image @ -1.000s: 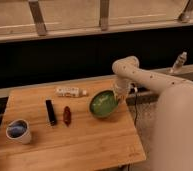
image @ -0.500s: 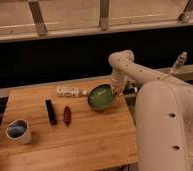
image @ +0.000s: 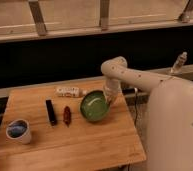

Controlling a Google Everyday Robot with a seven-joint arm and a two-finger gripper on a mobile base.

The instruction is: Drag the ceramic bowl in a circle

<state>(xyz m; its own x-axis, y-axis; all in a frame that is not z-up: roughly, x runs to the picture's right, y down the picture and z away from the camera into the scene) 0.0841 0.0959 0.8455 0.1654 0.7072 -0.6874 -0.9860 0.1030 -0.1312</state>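
The green ceramic bowl [image: 94, 106] is held tilted above the wooden table [image: 65, 142], right of the middle and near the right edge. My gripper [image: 108, 99] comes down from the white arm and meets the bowl's right rim. The arm bends over from the right, from the white robot body [image: 172, 127].
A small white bottle [image: 70, 92] lies behind the bowl. A black bar [image: 51, 111] and a dark red packet [image: 67, 114] lie left of the bowl. A white cup with a blue inside [image: 18, 130] stands at the front left. A dark wall with rails runs behind the table.
The bowl moved back toward the far edge and then came forward and left again, with the gripper staying at its right rim. The arm's elbow shifted with it.
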